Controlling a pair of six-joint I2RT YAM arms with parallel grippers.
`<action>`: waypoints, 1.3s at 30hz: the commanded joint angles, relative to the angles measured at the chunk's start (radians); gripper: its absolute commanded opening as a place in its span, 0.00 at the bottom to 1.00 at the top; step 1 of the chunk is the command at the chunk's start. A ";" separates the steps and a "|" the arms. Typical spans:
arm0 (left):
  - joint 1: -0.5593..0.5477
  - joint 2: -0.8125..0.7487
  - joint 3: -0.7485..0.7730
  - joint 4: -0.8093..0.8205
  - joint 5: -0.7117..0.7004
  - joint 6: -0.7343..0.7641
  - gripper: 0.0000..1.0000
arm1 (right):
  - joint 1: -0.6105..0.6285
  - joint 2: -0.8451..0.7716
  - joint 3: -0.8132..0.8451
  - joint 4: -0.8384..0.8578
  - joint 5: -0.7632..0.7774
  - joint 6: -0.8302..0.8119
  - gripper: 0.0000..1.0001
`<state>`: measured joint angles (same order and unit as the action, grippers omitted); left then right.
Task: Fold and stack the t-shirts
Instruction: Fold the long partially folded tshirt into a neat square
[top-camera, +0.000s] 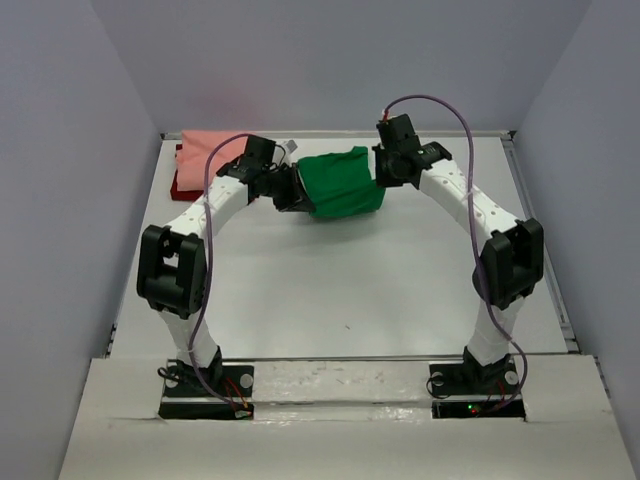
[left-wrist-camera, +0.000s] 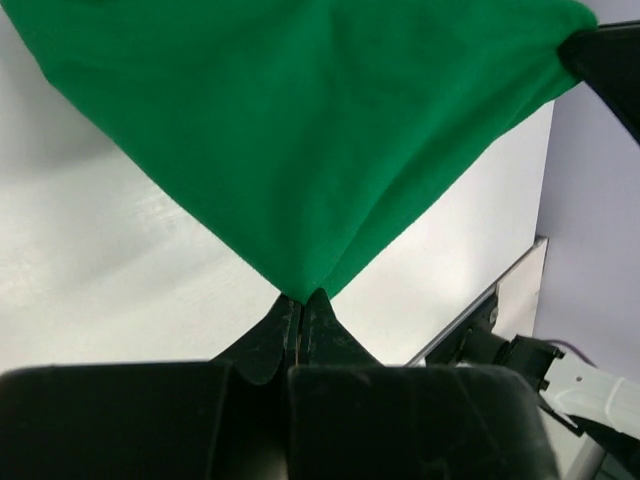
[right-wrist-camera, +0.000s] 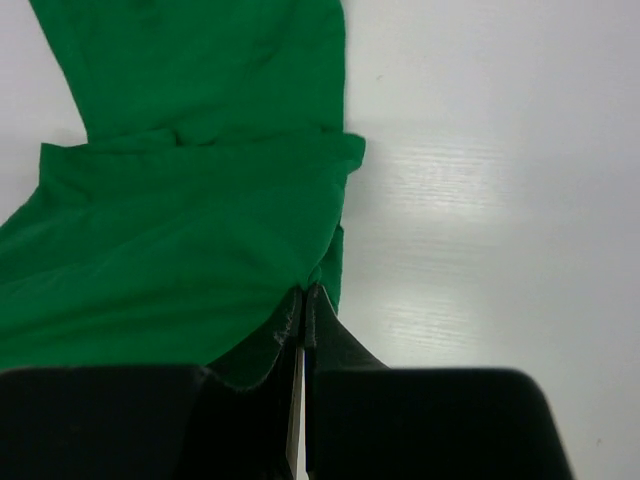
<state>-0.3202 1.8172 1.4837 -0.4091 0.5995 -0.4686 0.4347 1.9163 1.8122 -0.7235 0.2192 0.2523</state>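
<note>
At the far left corner of the table (top-camera: 340, 290) you have the salmon pink shirt (top-camera: 205, 145) lying folded on top of the dark red shirt (top-camera: 180, 187), whose edge shows along the pile's near and left sides. In front of that pile, your left arm rises from its base at the near edge, bends at the elbow over the left side of the table and reaches far and rightward, with its wrist turned in toward the middle. The left gripper (top-camera: 293, 192) is clamped on the left edge of the bright green t-shirt (top-camera: 342, 182). In the left wrist view its fingertips (left-wrist-camera: 301, 300) are pressed together with a pinch of green cloth (left-wrist-camera: 300, 130) drawn to a point between them, and the fabric fans out taut above the table. The green shirt hangs stretched between the two grippers at the far middle of the table, just right of the pile. Your right arm mirrors the left, climbing from its base, bending over the right side and reaching far and leftward. The right gripper (top-camera: 386, 166) grips the shirt's right edge. Its wrist view shows the fingers (right-wrist-camera: 305, 295) closed tight on a fold of the green fabric (right-wrist-camera: 180, 230), with more of the shirt beyond.
</note>
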 joint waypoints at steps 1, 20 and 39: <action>-0.028 -0.130 -0.152 0.045 0.008 -0.001 0.00 | 0.036 -0.109 -0.123 -0.022 0.045 0.070 0.00; -0.135 -0.430 -0.565 0.145 -0.024 -0.067 0.00 | 0.448 -0.430 -0.511 -0.269 0.239 0.513 0.00; -0.388 -0.950 -0.861 0.026 -0.176 -0.346 0.00 | 0.987 -0.353 -0.510 -0.683 0.338 1.317 0.00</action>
<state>-0.6712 0.9558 0.6205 -0.3286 0.4751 -0.7212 1.3769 1.5124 1.2545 -1.2613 0.5018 1.3571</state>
